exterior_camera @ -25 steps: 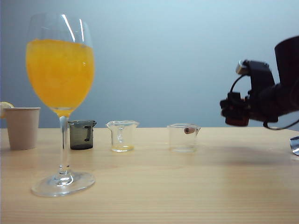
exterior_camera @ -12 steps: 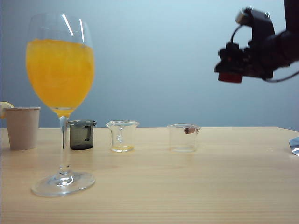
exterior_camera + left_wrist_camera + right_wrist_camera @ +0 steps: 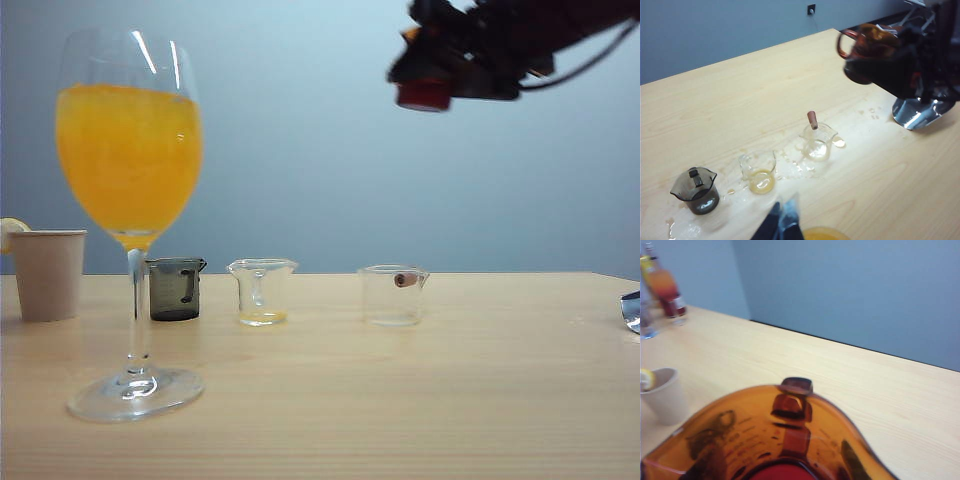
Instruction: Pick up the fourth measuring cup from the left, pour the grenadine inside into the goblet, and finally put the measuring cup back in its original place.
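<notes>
The fourth measuring cup (image 3: 424, 93), amber with red grenadine (image 3: 784, 473) in its bottom, hangs high in the air, right of the goblet. My right gripper (image 3: 447, 62) is shut on it; its fingers (image 3: 856, 460) show dark through the amber wall. In the left wrist view the cup (image 3: 867, 44) floats above the table's far side. The goblet (image 3: 130, 150), holding orange juice, stands at the front left, its rim (image 3: 825, 234) just beside my left gripper (image 3: 783, 226). The left gripper's dark fingers are blurred and sit close together.
A smoky grey cup (image 3: 175, 288), a clear cup (image 3: 262, 291) with a yellow residue and a clear cup (image 3: 392, 295) with a brown stub stand in a row. Small spills (image 3: 790, 167) lie around them. A paper cup (image 3: 47, 273), bottles (image 3: 669, 294) and a shiny metal object (image 3: 920, 110) are nearby.
My right gripper has risen and swung left with the amber cup, from low at the right edge to high above the table.
</notes>
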Controlling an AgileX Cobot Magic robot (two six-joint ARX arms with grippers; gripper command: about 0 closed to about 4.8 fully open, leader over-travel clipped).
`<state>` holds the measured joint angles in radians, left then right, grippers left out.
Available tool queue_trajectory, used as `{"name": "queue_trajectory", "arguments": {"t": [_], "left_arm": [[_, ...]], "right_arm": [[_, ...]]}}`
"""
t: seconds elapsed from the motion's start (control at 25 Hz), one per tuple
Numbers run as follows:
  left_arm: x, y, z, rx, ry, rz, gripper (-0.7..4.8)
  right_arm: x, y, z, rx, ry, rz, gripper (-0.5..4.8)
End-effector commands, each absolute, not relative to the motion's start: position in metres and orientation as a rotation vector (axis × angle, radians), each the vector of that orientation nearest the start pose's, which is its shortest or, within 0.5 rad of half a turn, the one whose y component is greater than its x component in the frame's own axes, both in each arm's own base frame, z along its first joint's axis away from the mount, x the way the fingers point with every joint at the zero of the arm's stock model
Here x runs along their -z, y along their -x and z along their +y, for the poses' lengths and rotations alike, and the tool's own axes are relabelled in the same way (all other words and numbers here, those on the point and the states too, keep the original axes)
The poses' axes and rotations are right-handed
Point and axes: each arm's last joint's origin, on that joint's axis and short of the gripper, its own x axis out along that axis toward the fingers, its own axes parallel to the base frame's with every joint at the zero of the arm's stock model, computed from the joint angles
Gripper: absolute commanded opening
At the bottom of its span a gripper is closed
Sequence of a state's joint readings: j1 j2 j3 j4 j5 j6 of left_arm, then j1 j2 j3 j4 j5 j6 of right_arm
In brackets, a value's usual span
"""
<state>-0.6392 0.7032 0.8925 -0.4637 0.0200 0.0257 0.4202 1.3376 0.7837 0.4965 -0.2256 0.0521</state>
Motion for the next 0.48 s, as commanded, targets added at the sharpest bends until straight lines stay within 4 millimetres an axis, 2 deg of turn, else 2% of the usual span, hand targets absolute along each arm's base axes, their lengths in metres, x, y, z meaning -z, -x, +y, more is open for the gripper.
{"name": "queue_trajectory", "arguments": {"t": [0.04,0.16,0.48], "left_arm": [[-0.357,-0.111,-0.083,0.664,-0.101,0.235,-0.05],[-0.357,-0.111,-0.083,0.663,-0.102,0.236,-0.05],[-0.357,-0.111,-0.083,0.664,-0.102,0.236,-0.05]], "right_arm": [[-0.298,-0.264,0.138,-0.685,-0.04,0.038,0.21],[-0.317,-0.261,0.152,-0.732,-0.011,0.022,0.2],[-0.334,-0.252,0.175,-0.81,0.046,0.069,0.2]]}}
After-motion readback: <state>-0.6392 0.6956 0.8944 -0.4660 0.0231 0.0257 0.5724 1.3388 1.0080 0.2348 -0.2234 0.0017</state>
